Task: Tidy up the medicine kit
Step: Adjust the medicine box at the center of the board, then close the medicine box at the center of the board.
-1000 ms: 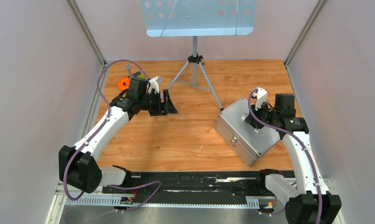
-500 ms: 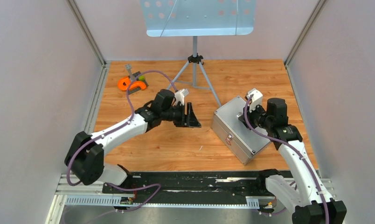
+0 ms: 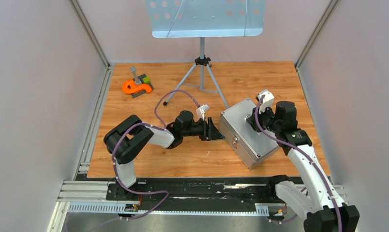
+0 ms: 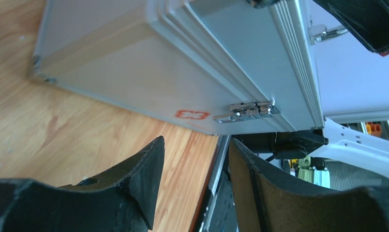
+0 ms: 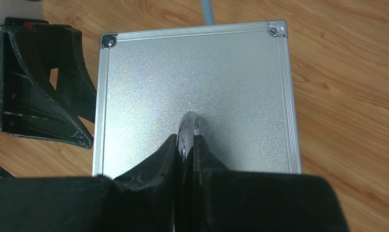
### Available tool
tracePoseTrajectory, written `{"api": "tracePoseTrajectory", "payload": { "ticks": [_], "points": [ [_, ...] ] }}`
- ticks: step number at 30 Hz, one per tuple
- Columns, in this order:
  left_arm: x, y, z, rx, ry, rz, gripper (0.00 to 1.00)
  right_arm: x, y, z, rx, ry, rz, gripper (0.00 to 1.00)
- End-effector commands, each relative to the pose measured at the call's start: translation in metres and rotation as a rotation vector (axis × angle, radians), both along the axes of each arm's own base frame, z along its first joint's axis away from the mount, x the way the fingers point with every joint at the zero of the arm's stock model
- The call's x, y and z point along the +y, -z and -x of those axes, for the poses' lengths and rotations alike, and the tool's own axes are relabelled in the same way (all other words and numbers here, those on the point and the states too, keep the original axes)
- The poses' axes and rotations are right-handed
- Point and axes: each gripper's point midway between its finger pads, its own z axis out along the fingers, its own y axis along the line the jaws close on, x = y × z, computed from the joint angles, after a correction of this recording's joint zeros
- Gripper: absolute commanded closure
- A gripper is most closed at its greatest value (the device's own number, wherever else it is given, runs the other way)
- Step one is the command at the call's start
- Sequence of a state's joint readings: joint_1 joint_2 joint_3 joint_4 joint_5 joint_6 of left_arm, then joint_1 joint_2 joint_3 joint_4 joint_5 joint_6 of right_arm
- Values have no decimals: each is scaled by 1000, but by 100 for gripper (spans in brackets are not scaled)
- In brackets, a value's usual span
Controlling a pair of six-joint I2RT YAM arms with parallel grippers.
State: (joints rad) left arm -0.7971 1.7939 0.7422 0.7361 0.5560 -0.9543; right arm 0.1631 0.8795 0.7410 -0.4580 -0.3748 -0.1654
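The aluminium case [image 3: 246, 137] sits closed on the wooden bench [image 3: 183, 157], right of centre. The right gripper [image 5: 185, 145] is clamped on the chrome handle [image 5: 188, 126] atop the lid. The left gripper [image 4: 196, 145] lies low beside the case's front wall, jaws apart and empty, facing a latch [image 4: 246, 111] that looks fastened, though the angle is steep.

Case handle [image 5: 189, 123] in right end effector's [image 5: 185, 141] grip
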Motion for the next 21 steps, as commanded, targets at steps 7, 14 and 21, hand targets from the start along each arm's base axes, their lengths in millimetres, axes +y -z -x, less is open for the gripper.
{"api": "tracePoseTrajectory", "payload": {
  "ticks": [7,14,21],
  "points": [
    [-28,-37,19,-177,111,352,44,-1,19,5,74,38,-14,100],
    [-38,-40,28,-243,138,360,43,-2,18,6,68,42,-15,100],
    [-40,-29,32,-301,139,368,39,-2,15,7,61,40,-16,100]
  ]
}}
